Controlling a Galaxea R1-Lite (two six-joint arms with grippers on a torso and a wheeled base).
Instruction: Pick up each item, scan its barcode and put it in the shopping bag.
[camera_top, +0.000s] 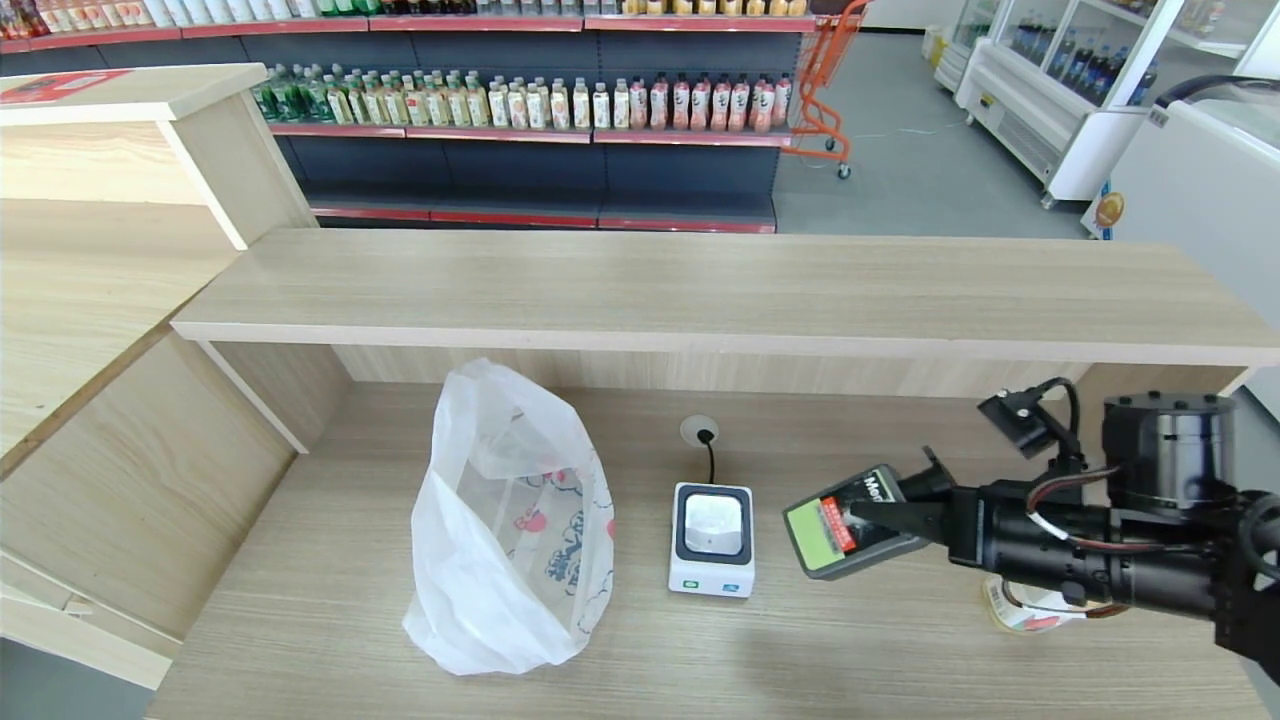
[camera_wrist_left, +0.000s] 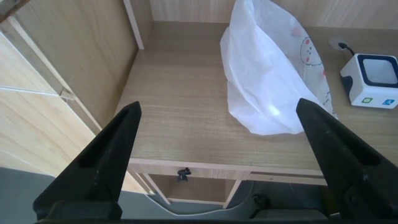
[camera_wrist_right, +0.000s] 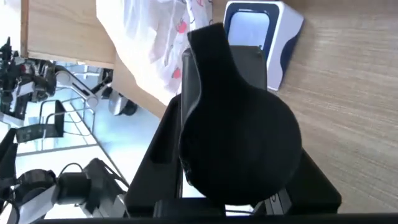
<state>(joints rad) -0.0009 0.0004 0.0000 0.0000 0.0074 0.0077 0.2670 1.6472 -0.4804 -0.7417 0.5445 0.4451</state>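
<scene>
The right gripper (camera_top: 875, 518) is shut tight on a small dark box (camera_top: 812, 535) with a green face and a red label. It holds the box up in the air over the right half of the table (camera_top: 300, 620), just beside the scanner (camera_top: 711, 538). The white scanner sits in the middle of the table, and its black cord (camera_top: 711, 462) runs to a round hole (camera_top: 699, 431) near the back edge. The shopping bag (camera_top: 510, 520) stands open to the left of the scanner, a little apart from it. A small bottle (camera_top: 1015, 608) stands near the right front corner, half hidden under the right arm (camera_top: 1090, 555). The left gripper (camera_wrist_left: 219, 112) hangs over the front left edge with its jaws wide open and nothing in them.
</scene>
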